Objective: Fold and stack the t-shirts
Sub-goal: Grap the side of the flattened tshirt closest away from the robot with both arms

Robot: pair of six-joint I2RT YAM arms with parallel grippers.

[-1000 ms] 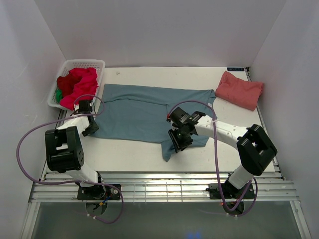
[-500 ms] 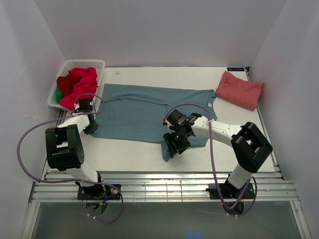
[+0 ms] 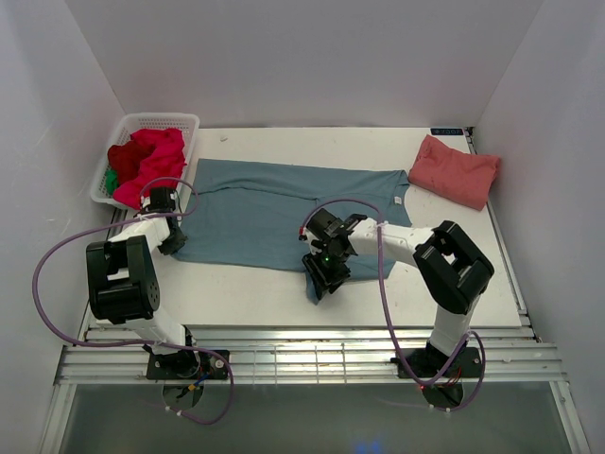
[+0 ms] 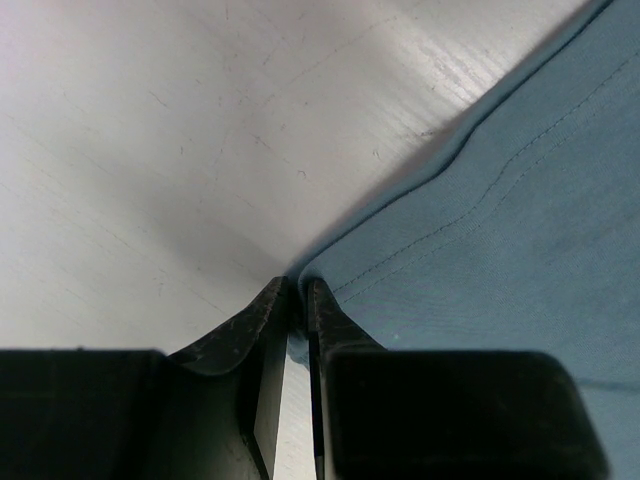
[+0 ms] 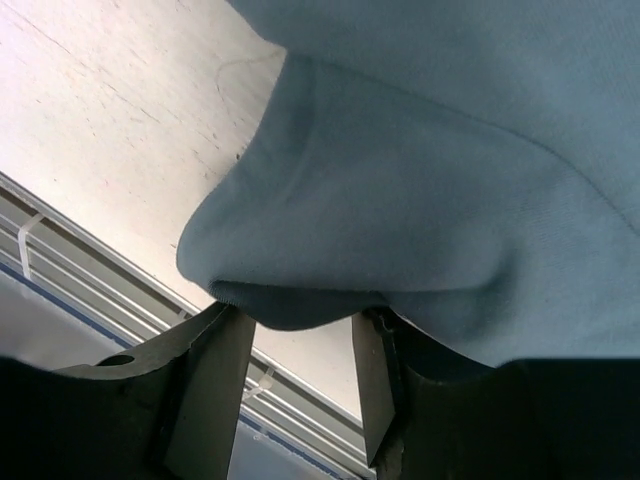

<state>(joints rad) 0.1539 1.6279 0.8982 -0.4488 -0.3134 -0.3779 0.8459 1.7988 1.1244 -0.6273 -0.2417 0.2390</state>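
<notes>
White tabletop (image 3: 236, 293), walled on three sides. Teal t-shirt (image 3: 250, 213) lies spread mid-table. Left gripper (image 4: 298, 292) is at its near-left corner, fingers almost closed. The corner looks nipped between them, but the view is too tight to be sure. Right gripper (image 5: 298, 325) is at the near hem, fingers parted around a bunched fold. Salmon t-shirt (image 3: 454, 172) sits folded far right. Red t-shirt (image 3: 151, 161) and green t-shirt (image 3: 112, 178) are piled in the basket (image 3: 161, 118) far left.
</notes>
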